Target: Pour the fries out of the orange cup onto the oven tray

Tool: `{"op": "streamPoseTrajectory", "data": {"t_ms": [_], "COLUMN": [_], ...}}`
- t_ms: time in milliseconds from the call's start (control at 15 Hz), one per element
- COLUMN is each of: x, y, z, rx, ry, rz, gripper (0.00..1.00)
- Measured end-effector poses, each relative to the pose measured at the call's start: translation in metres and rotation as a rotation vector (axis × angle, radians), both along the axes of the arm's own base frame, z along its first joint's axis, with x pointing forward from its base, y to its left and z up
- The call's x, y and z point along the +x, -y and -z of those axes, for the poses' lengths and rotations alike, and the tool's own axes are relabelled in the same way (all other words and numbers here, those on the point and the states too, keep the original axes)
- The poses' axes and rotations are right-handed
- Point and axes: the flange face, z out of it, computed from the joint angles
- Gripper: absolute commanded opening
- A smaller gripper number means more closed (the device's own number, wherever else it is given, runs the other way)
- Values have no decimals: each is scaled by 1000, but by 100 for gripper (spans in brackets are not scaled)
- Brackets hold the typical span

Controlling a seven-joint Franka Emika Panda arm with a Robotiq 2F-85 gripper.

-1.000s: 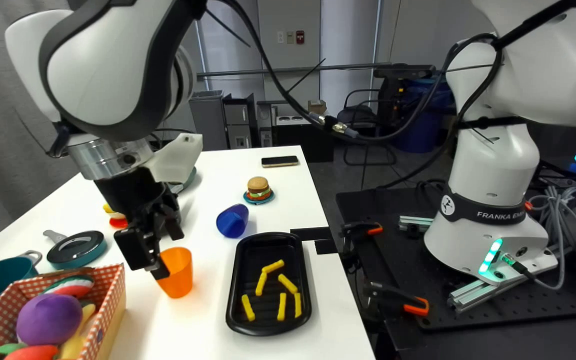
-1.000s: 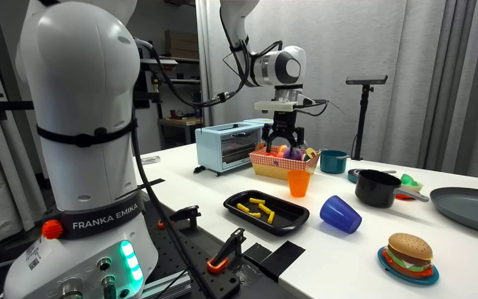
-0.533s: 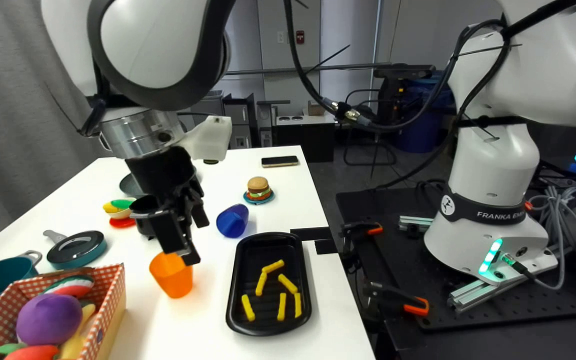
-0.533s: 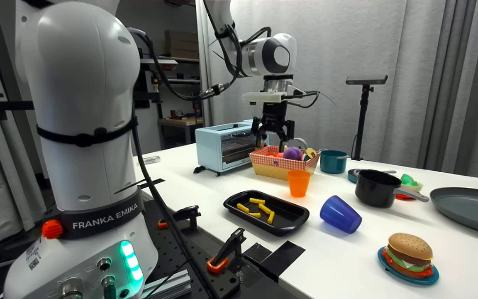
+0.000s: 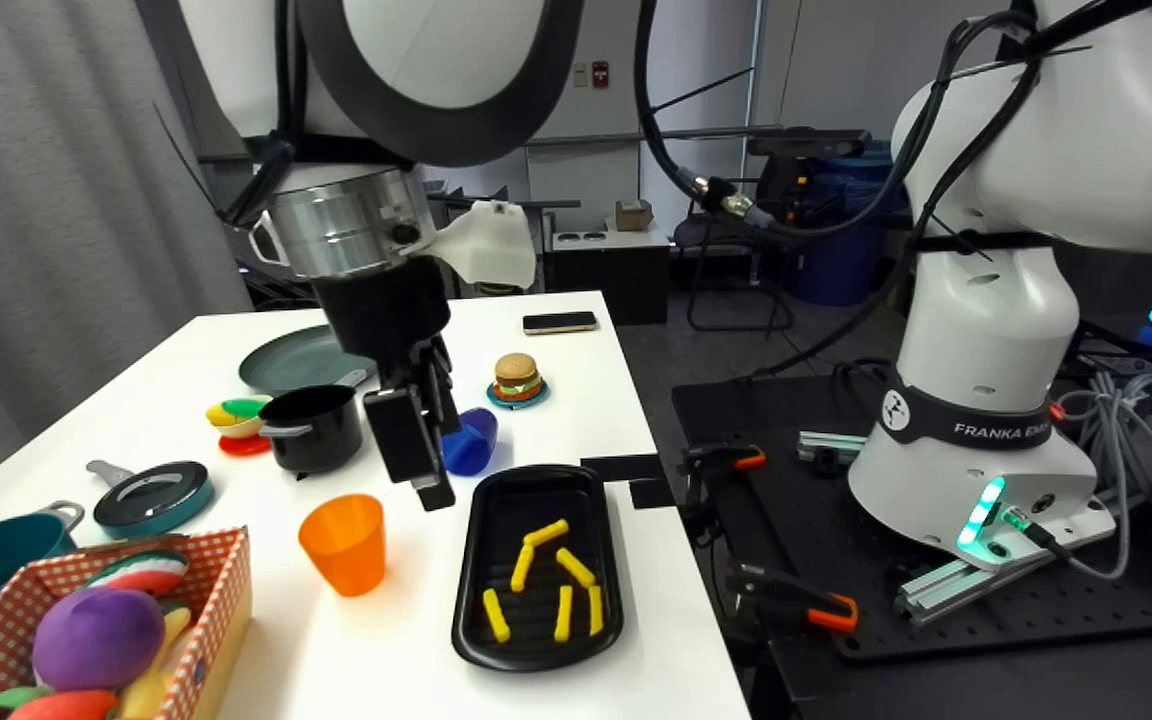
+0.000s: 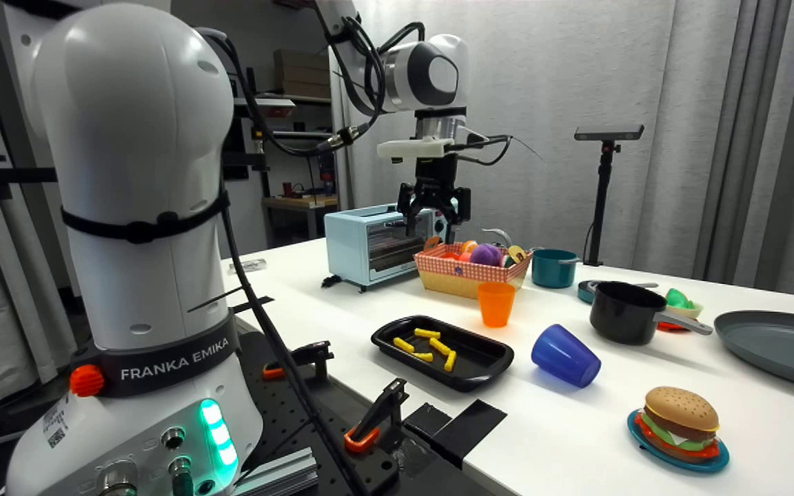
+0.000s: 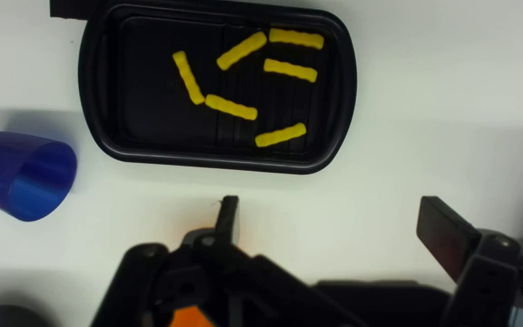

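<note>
I have the hand (image 7: pixel 329 222) hanging above the white bench (image 7: pixel 402 113), its fingers (image 7: pixel 445 236) pointing down and spread wide, the surface showing between them; it has hold of nothing. I read my clocks with the top of each view as 12. In the wrist view the orange cup (image 7: pixel 191 318) is at 8 o'clock from the hand, mostly hidden behind the hand itself; both exterior views show me that it stands upright on the bench, apart from the fingers. At 11 o'clock from the hand I see the oven tray (image 7: pixel 152 122), flat on the bench, with six fries (image 7: pixel 231 107) lying loose on it. Most of them are toward its 3 o'clock end, and two near the middle meet end to end. The blue cup (image 7: pixel 16 172) lies on its side at 9 o'clock from the hand, its mouth turned toward 4.

Farther out I work from the tray. In an exterior view the orange cup sits at its 9 o'clock, and beyond that, also at 9, the checked basket (image 5: pixel 224 585). The black pot (image 5: pixel 316 435) stands at 10, and the burger (image 5: pixel 516 370) on its small teal plate (image 5: pixel 522 403) at 12, with a phone (image 5: pixel 559 323) past it on the same line. In an exterior view I have the pale blue toaster oven (image 6: pixel 347 249) at 11, near the basket.
</note>
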Motion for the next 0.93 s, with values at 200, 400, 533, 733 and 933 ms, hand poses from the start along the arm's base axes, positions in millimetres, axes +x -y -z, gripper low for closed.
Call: {"op": "streamPoseTrajectory", "data": {"t_ms": [200, 400, 533, 733, 933], "x": [-16, -31, -39, -50, -58], "y": [-1, 1, 2, 4, 5], "z": [-6, -11, -13, -16, -18], "rx": [0, -1, -2, -3, -5], "ry": [24, 43, 54, 68, 74], "rz": [-1, 1, 3, 5, 8], "gripper": [100, 100, 100, 100, 100]}}
